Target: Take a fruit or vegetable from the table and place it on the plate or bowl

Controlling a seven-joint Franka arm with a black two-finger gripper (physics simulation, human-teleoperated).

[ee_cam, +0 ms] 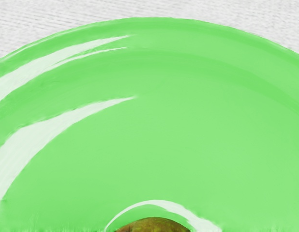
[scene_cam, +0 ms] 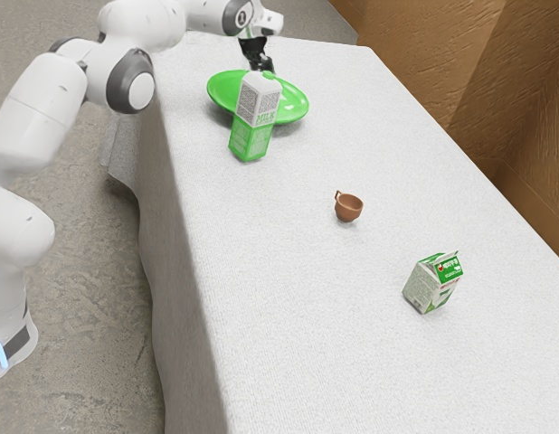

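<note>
Five things counted beneath one white jointed arm (scene_cam: 126, 77)

Across the white cloth-covered table (scene_cam: 352, 362) in the exterior view: two green-and-white cardboard cartons, one small brown cup, one round glossy green plate. The taller carton (scene_cam: 255, 116) leans at the plate's six o'clock rim. The shorter carton (scene_cam: 433, 281) sits tilted at the table's five o'clock. The small brown cup (scene_cam: 348, 207) stands near the table's middle, well apart from both. The round glossy green plate (scene_cam: 296, 101) lies at the table's eleven o'clock.

The arm comes in from ten o'clock, elbow bent, with its black two-finger pincer (scene_cam: 261, 63) pointing down over the plate's twelve o'clock side. Whether the pincer is spread or pinching something cannot be told.

One brown-green rounded fruit (ee_cam: 152, 225) shows in the wrist view, directly under the hand, over the plate's (ee_cam: 188, 121) shiny surface.
</note>
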